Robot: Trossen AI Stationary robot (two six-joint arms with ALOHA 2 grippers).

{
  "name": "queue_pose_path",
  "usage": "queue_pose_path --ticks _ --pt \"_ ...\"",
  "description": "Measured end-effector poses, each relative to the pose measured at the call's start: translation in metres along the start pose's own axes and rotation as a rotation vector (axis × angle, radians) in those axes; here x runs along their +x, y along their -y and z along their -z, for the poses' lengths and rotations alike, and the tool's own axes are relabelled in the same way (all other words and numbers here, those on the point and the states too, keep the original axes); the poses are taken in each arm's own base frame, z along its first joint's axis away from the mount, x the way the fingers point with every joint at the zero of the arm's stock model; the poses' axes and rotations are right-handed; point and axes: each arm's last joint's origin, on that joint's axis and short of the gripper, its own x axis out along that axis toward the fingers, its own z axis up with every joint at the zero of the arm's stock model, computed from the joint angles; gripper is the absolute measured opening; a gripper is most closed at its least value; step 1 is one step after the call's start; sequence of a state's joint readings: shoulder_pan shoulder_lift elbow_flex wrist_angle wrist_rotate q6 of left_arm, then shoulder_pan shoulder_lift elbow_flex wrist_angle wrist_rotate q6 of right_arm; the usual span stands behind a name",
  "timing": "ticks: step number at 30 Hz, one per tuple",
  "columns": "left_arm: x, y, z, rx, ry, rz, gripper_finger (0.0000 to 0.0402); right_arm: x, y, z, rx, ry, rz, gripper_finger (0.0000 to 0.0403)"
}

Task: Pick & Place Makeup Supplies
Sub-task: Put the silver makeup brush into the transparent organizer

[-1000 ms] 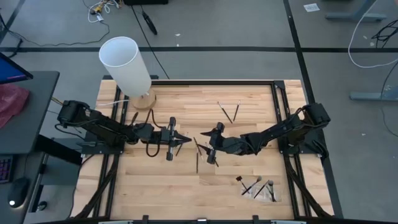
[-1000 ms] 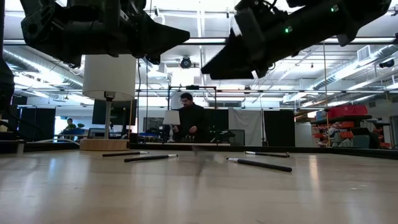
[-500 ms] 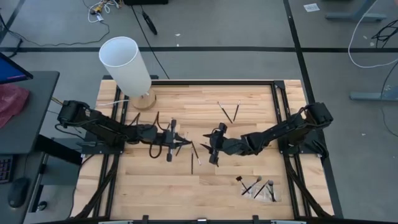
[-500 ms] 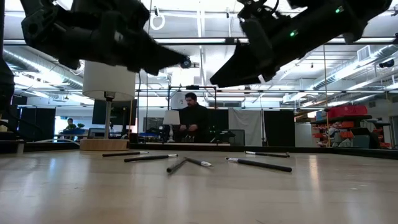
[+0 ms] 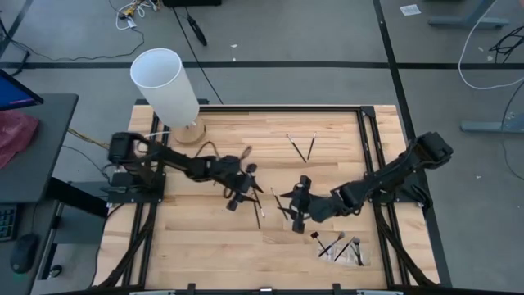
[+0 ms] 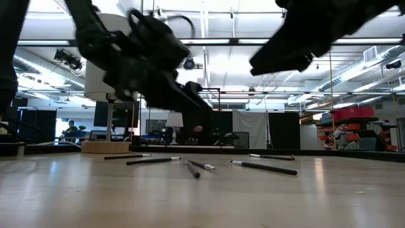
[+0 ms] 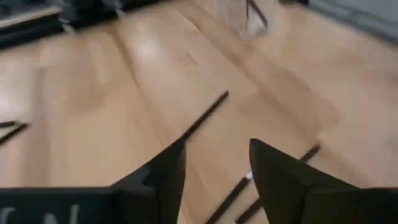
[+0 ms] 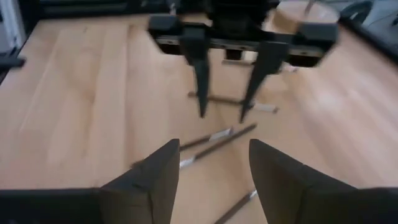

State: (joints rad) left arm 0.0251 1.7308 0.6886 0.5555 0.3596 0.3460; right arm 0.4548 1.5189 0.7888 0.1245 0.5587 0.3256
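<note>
Makeup brushes point(image 5: 257, 210) lie loose on the desk point(image 5: 327, 172) between left gripper point(image 5: 250, 189) and right gripper point(image 5: 292, 207), both jaws spread, holding nothing.

1. A big white cylinder point(image 5: 166, 84) is standing on a round wooden base point(image 5: 187, 131) at the table's far left corner, toward ten o'clock in the high view.
2. The wooden table point(image 5: 327, 139) is sitting inside a black frame.
3. A white cable point(image 5: 483, 49) is lying on the grey floor at two o'clock.
4. A pink cloth point(image 5: 15, 135) is lying on a side desk at nine o'clock.
5. A person point(image 6: 197, 134) is standing behind the table in the low view.
</note>
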Motion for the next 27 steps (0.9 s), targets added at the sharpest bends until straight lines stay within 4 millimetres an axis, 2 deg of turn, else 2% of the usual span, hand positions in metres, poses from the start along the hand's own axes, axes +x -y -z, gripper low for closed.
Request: queue_pose_path --ticks 5,11,20,27 --pt "0.021 -0.012 0.012 0.029 -0.168 0.087 0.0188 -0.004 -0.002 0.019 0.087 -0.019 0.025 0.0194" --pt "0.021 -0.026 0.014 0.082 -0.231 0.091 0.0182 -0.004 0.003 0.035 0.134 0.033 0.046 0.0194" --pt "0.024 -0.020 0.026 0.169 -0.253 0.133 0.0181 -0.006 0.008 0.042 0.163 0.149 0.007 0.0194" --pt "0.040 -0.023 0.043 0.164 -0.204 0.141 0.0175 -0.006 0.009 0.038 0.157 0.191 -0.002 0.0194"
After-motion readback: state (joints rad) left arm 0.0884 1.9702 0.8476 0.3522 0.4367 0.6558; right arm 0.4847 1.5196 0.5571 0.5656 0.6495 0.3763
